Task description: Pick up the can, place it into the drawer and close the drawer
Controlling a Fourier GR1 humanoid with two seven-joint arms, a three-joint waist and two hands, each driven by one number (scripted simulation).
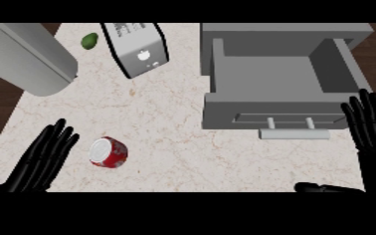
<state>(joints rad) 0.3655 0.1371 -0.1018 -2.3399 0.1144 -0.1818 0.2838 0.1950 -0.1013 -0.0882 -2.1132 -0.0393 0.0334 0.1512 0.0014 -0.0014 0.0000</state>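
A red can [109, 152] with a silver top stands on the marble counter at the lower left. My left hand [42, 158] is just left of it, fingers straight and apart from the can. The grey drawer [283, 74] is pulled out at the right, its inside bare, with a pale bar handle [292, 133] on its front. My right hand [361, 122] shows at the right edge beside the drawer's front corner, fingers straight, thumb low near the bottom edge.
A silver toaster [136, 47] lies tilted at the top middle. A green avocado [89, 41] sits to its left. A large grey cylinder [33, 59] fills the top left corner. The counter's edge runs along the left.
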